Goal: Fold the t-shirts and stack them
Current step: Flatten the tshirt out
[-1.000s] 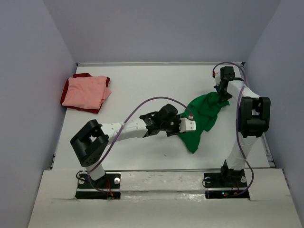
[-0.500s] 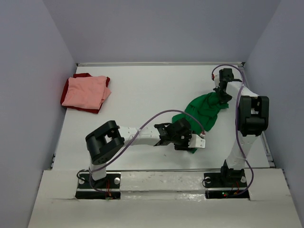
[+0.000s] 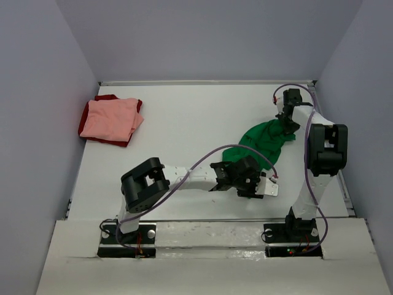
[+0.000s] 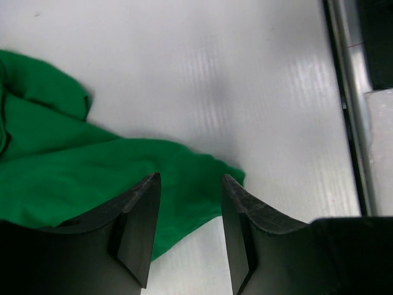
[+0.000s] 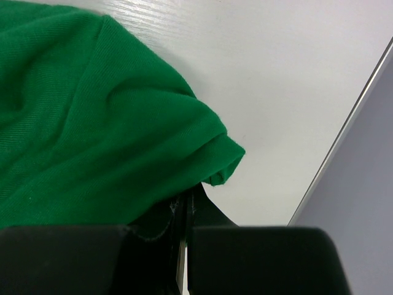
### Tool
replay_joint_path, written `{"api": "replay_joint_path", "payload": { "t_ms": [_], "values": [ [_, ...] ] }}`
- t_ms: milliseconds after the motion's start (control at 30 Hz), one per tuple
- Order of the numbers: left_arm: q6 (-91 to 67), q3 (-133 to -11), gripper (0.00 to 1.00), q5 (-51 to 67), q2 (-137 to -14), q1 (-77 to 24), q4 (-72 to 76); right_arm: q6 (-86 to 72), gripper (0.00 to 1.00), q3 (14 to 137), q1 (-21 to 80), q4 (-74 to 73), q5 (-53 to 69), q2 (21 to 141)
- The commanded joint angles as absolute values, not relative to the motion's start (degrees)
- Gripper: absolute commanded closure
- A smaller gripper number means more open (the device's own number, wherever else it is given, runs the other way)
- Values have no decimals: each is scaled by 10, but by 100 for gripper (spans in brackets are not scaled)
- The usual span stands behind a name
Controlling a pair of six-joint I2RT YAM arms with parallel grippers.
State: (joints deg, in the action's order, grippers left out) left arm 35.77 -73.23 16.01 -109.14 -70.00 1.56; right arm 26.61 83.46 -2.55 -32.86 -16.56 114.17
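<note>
Step in hand: I judge I am stretching the green t-shirt [image 3: 265, 142] out flat before its first fold.
Green t-shirt: it lies bunched on the right side of the counter [image 3: 184, 117], running from near the right edge back toward the near edge.
Right pincer [image 5: 184, 216]: closed tight on a far fold of the green cloth, close to the counter's right edge.
Left pincer [image 4: 188, 184]: jaws partly apart and gripping nothing. They straddle the shirt's near corner, close to the near edge. I cannot tell whether the tips touch the cloth.
Doing it well: I want to lower the left pincer until one jaw is under the hem corner and close on a single layer. Then I pull toward the near left, away from the right pincer, so the cloth goes taut and flat. The right grip should stay firm as the anchor.
Risk: the corner is thin and lies flat on bare counter, so I could close on nothing or only pinch a wrinkle.
Stack: the pink t-shirt [image 3: 112, 118] lies folded on the dark red t-shirt [image 3: 84, 126] at the far left corner.
Changed since a second ago: my left arm has swung from the shirt's middle, mid-counter, down to its near tip, and its jaws have opened wider. The right pincer, the shirt's far end and the stack have not moved.
</note>
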Motion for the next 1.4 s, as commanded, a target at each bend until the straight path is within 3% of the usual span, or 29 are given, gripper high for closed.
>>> {"api": "replay_joint_path", "payload": {
  "t_ms": [0,467,933,1000,1033,1067,1100,1367],
  "values": [
    [352,-763,46,185,-1092,-729,4,272,100,829,-25,-316,-171,1144],
    [386,-718,46,96,-1096,-744,31,272,100,822,-25,-316,-166,1140],
    [396,-750,46,91,-1149,-734,39,276,100,820,-25,-318,-164,1141],
    [397,-752,54,93,-1152,-734,37,277,100,819,-25,-318,-166,1142],
    [397,-752,63,94,-1152,-734,36,278,100,819,-25,-318,-166,1142],
    [397,-752,90,95,-1151,-734,35,277,100,819,-25,-318,-166,1143],
    [396,-753,100,95,-1149,-734,34,278,100,819,-25,-318,-165,1143],
    [396,-758,100,52,-1093,-727,14,277,100,818,-25,-318,-164,1148]
  ]
}}
